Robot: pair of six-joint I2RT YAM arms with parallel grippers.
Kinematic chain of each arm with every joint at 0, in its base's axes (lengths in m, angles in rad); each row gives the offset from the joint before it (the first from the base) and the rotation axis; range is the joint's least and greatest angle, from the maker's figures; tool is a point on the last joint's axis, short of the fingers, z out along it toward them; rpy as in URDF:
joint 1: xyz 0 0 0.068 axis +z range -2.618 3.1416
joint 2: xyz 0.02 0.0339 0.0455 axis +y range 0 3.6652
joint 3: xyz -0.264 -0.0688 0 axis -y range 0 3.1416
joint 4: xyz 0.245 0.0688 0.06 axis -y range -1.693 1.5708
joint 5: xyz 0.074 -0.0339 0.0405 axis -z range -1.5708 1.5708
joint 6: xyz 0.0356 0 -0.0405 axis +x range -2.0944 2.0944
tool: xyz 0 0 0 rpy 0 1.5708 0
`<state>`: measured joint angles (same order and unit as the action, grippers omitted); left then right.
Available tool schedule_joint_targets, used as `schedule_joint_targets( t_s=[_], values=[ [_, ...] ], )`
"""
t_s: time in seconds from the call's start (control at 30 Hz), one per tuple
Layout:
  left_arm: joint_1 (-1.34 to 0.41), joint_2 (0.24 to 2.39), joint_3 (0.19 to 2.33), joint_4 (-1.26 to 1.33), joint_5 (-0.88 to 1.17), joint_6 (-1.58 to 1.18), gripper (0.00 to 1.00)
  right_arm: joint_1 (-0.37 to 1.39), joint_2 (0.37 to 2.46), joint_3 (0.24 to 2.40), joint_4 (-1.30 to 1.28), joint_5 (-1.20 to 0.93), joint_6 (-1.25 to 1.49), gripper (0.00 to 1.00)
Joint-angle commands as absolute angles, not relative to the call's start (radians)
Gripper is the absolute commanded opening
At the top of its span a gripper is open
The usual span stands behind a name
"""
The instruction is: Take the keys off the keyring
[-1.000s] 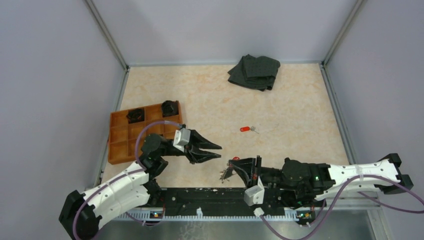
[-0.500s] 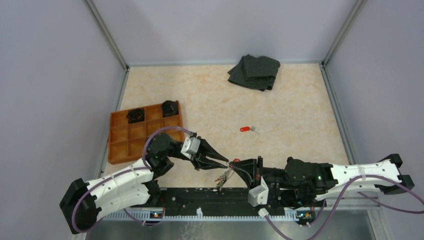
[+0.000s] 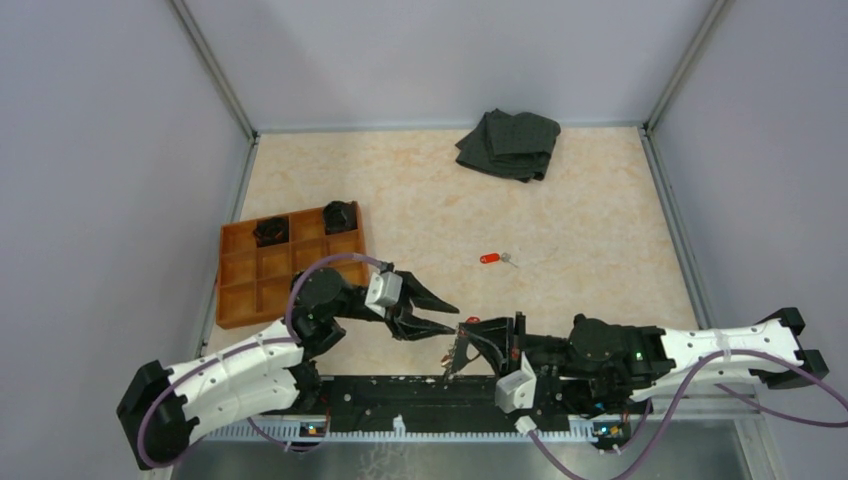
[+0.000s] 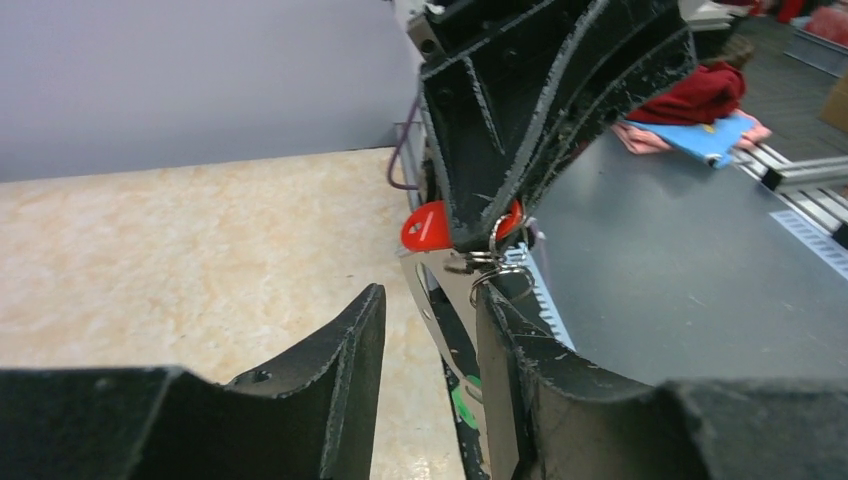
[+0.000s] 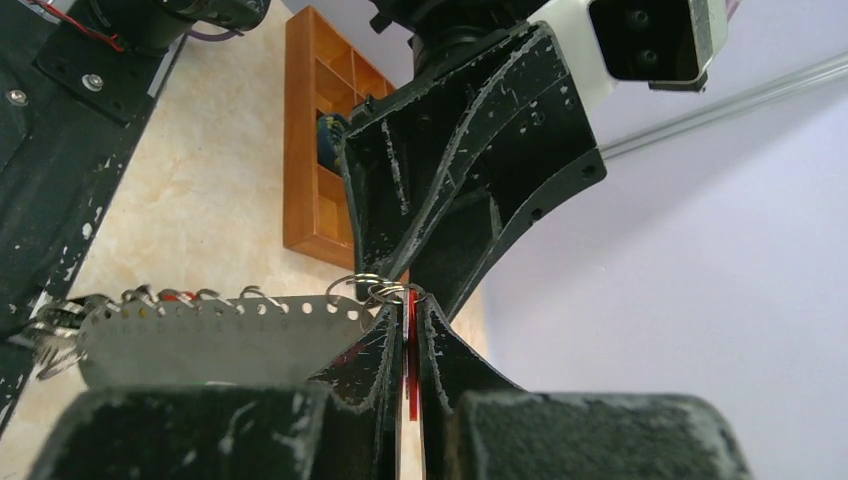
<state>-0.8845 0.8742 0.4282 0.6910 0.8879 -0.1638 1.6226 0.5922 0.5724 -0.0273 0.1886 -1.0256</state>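
My right gripper (image 3: 470, 325) (image 5: 408, 305) is shut on a red-headed key (image 4: 425, 225) high over the table's near edge. Small wire rings (image 5: 385, 290) sit just above its fingertips. From them hangs the keyring (image 5: 220, 335) (image 4: 440, 300), here a flat silvery strip with a row of holes, and several keys (image 3: 453, 355) dangle below it. My left gripper (image 3: 452, 320) (image 4: 430, 300) is open and meets the right one tip to tip. The strip lies in the gap, against its right finger (image 4: 500, 330). Another red-headed key (image 3: 489, 258) lies loose mid-table.
An orange gridded tray (image 3: 240, 290) (image 5: 310, 150) sits at the left, with two black coiled objects (image 3: 340, 215) in its far cells. A dark folded cloth (image 3: 510, 143) lies at the back. The black base rail (image 3: 420, 400) runs just below both grippers.
My left gripper has swung right, up to the right gripper's tip, and its jaws narrowed, then widened. The hanging keys have swung. The right arm has barely shifted.
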Motion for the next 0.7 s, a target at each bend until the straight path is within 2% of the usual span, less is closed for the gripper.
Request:
schedule_joint_targets(
  t_s=[0.0,0.13,0.3,0.67],
  values=[
    [-0.887,0.762,0.443,0.634,0.707,-0.104,0.45,1.637,0.588,0.640,0.038,0.197,-1.021,0.00],
    [-0.887,0.685,0.437,0.578,0.738,-0.069,0.38,1.638,0.587,0.640,0.046,0.211,-1.030,0.00],
    [-0.887,0.719,0.472,0.535,0.851,-0.058,0.27,1.637,0.587,0.640,0.062,0.212,-1.043,0.00],
    [-0.888,0.821,0.486,0.645,0.948,-0.073,0.28,1.636,0.586,0.652,0.061,0.201,-1.043,0.00]
  ],
)
